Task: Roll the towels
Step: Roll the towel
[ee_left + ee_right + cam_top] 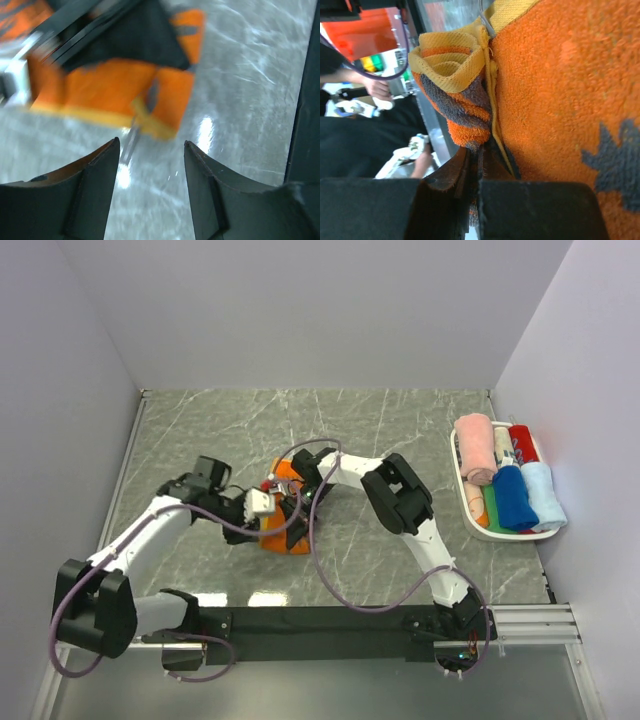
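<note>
Grey-and-orange towel (555, 90) is laid mid-bench (400, 430), with 1 end partly rolled into a loose coil. Right claw (475, 162) is clamped tight, with the towel's edge just below the coil pinched between its fingers. Left claw (151, 145) is held part open just beside the towel's near corner, nothing gripped. Rolled towels (513, 497) are packed in the white basket (458, 455), far right.

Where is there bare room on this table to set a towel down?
Bare grey marble tabletop along the back wall, and between the right arm and the white oval basket. Crowded mid-table, where left end effector and right end effector meet at the orange terry towel.
</note>
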{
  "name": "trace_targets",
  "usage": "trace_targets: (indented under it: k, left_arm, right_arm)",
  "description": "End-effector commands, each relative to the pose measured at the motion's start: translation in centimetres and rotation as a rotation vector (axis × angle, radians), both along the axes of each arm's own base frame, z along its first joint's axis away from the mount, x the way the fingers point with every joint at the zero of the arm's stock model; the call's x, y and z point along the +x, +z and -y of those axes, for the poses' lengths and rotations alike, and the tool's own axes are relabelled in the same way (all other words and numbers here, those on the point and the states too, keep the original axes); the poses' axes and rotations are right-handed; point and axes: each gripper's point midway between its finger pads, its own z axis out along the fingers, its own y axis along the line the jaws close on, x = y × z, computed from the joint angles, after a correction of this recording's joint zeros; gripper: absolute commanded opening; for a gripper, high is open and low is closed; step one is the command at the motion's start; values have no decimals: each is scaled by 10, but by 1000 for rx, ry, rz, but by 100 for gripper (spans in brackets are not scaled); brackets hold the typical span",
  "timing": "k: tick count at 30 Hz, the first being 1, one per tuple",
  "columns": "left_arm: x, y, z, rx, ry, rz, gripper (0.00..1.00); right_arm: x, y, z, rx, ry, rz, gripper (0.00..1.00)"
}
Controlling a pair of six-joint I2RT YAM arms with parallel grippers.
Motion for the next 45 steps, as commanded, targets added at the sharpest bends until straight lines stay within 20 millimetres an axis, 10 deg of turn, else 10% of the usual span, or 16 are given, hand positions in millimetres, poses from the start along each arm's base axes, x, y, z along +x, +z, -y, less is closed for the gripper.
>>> trace_targets:
  k: [1, 12, 24, 31, 37, 45]
  left_arm:
    - [7, -4, 20, 65, -124, 183, 59]
    - [-21, -44, 66, 175, -337, 201, 54]
    - [-39, -104, 33, 371, -275, 23, 27]
    - [-59, -106, 28, 374, -305, -95, 1]
    - [-65, -106, 25, 356, -298, -286, 1]
    - [-24, -95, 28, 269, -188, -534, 2]
  right_arm:
    - [5, -39, 7, -90, 12, 36, 0]
    - [18, -53, 15, -109, -44, -53, 0]
    - [33, -30, 20, -87, -98, -26, 24]
    - [90, 16, 42, -97, -232, 239, 47]
    - [150, 57, 97, -146, -401, 495, 57]
    - [155, 124, 159, -90, -541, 772, 57]
